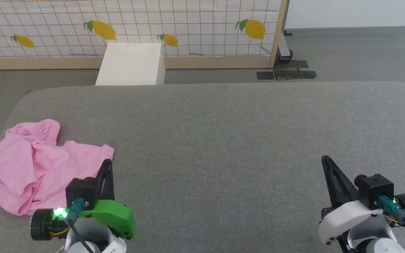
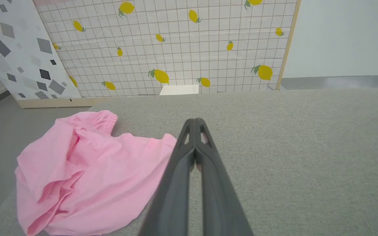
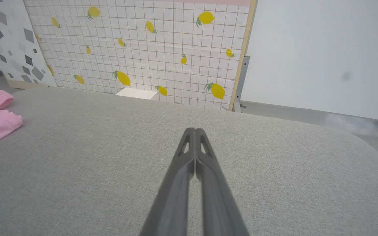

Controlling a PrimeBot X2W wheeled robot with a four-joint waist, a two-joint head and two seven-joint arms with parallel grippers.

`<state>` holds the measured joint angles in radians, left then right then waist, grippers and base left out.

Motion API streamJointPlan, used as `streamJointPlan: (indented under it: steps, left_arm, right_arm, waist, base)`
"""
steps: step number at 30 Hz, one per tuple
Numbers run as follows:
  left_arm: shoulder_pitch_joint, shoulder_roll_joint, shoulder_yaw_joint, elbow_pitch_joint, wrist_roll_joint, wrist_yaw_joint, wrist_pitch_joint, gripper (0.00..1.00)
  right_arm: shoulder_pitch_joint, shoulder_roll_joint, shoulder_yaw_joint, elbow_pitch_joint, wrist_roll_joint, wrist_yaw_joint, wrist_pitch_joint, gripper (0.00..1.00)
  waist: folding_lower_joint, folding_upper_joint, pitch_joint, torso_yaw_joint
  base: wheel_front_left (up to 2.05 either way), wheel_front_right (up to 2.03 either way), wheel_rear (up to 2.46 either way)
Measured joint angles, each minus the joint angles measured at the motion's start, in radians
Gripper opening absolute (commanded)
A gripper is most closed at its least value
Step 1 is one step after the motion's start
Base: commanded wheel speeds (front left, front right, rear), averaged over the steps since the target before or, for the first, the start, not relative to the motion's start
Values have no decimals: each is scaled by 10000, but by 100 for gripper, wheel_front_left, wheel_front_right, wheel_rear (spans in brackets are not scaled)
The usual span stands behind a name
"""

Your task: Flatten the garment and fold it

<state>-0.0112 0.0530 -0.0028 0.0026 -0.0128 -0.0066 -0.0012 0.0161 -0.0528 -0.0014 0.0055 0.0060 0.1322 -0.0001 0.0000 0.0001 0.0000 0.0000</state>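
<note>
item: pink shorts [image 1: 30, 168], thin cloth, crumpled at the left end of the grey padded surface [image 1: 230, 133]. the gathered elastic waistband is bunched toward the surface's far side, the rest creased and folded over itself.
left gripper [image 1: 107, 164]: fingers pressed together, pinching nothing, over the surface's left front by the shorts' hem (contact cannot be told).
right gripper [image 1: 325, 161]: fingers pressed together, over the surface's right front.
white box [image 1: 132, 63]: beyond the surface's far edge; contents cannot be told.
</note>
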Motion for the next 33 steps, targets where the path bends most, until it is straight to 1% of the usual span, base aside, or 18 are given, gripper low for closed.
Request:
streamJointPlan:
  steps: [30,31,32,33]
  left_arm:
    - [1,0,0,0,0,0,0,0]
    - [1,0,0,0,0,0,0,100]
    - [-1,2,-8,2,-13,-2,0,0]
    - [-1,2,-13,4,-23,-2,0,100]
  right_arm:
    - [0,0,-2,0,0,0,0,0]
    - [0,0,-2,0,0,0,0,100]
    - [3,-2,-4,4,4,0,0,0]
    - [4,-4,-6,6,4,0,0,100]
  waist:
    - [0,0,0,0]
    - [0,0,0,0]
    - [0,0,0,0]
    - [0,0,0,0]
  base:
    - [0,0,0]
    - [0,0,0]
    - [0,0,0]
    - [0,0,0]
